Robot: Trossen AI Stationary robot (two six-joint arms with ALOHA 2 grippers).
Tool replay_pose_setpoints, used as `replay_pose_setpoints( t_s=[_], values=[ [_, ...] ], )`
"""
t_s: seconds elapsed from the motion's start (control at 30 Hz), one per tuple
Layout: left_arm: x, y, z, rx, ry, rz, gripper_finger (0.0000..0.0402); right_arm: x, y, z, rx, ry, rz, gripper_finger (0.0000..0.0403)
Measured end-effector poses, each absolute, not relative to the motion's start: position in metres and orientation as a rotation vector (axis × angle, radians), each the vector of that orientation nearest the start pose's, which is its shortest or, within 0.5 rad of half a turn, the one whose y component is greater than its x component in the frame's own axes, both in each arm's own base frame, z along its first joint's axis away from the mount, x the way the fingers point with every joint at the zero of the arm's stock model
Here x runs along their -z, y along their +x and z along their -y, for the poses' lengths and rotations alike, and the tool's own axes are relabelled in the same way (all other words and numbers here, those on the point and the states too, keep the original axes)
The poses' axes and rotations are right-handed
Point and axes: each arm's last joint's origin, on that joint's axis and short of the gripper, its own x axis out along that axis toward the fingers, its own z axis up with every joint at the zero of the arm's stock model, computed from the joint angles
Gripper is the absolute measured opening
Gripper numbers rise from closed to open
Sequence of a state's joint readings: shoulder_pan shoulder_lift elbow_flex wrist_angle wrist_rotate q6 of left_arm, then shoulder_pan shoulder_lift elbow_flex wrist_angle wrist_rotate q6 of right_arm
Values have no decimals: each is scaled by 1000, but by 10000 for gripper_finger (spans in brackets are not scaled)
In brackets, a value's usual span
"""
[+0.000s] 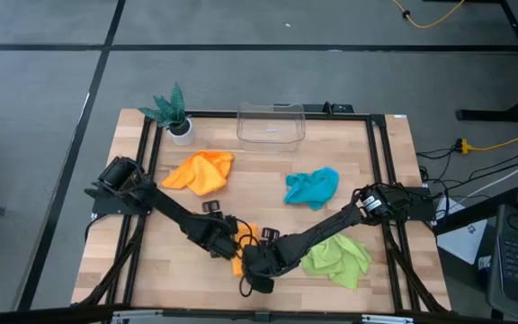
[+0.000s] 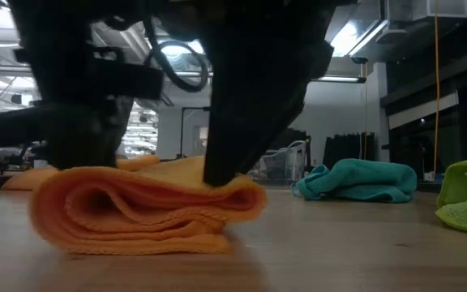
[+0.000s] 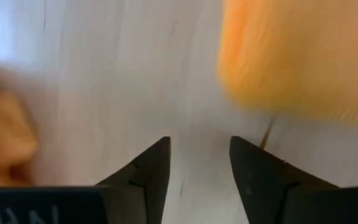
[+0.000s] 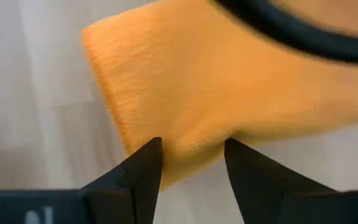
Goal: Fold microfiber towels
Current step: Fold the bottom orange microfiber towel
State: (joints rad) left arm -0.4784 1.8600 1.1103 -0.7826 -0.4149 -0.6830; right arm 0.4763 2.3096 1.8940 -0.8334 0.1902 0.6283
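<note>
You have four towels on the table (image 1: 268, 171): two orange, one teal and one green. One orange towel (image 2: 144, 207) lies folded over on itself at the front edge, under both arms, and the low view shows its layers stacked with a rounded fold at each end. The second orange towel (image 1: 201, 171) sits crumpled toward the back left, the teal towel (image 1: 312, 187) is bunched at mid-right, and the green towel (image 1: 337, 258) is heaped at the front right (all three untouched by either arm). Your right gripper (image 4: 191, 160) is down on the folded orange towel, its fingers a little apart with the cloth's edge between the tips. Your left gripper (image 3: 199, 158) is just beside that towel, fingers narrowly parted over bare wood with nothing between them. One plant (image 1: 173, 112) and one clear bin (image 1: 271, 124) stand at the back.
</note>
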Motion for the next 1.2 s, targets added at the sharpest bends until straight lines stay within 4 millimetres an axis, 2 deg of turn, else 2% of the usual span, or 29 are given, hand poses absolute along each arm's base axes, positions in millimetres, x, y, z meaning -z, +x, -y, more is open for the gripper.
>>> replay_pose_setpoints(
  t_s=[0.2,0.37,0.53,0.67,0.77,0.9,1.03,1.2],
  values=[
    [-153,266,157,-477,-18,-1277,159,-167,427,-212,200,163,-1172,177],
    [-165,253,180,-431,-96,-1195,159,-169,422,-208,263,126,-1191,177],
    [-167,252,197,-358,-164,-1129,159,-198,421,-210,266,116,-1130,177],
    [-168,261,202,-331,-203,-1029,159,-218,418,-217,227,58,-1136,177],
    [-174,276,202,-311,-197,-872,159,-225,410,-221,223,8,-1172,177],
    [-178,302,195,-345,-213,-679,159,-235,398,-223,305,-24,-1212,177],
    [-160,324,181,-417,-238,-630,159,-234,385,-226,387,-69,-1260,177],
    [-135,326,181,-406,-181,-719,159,-232,371,-231,445,-89,-1313,177]
  ],
)
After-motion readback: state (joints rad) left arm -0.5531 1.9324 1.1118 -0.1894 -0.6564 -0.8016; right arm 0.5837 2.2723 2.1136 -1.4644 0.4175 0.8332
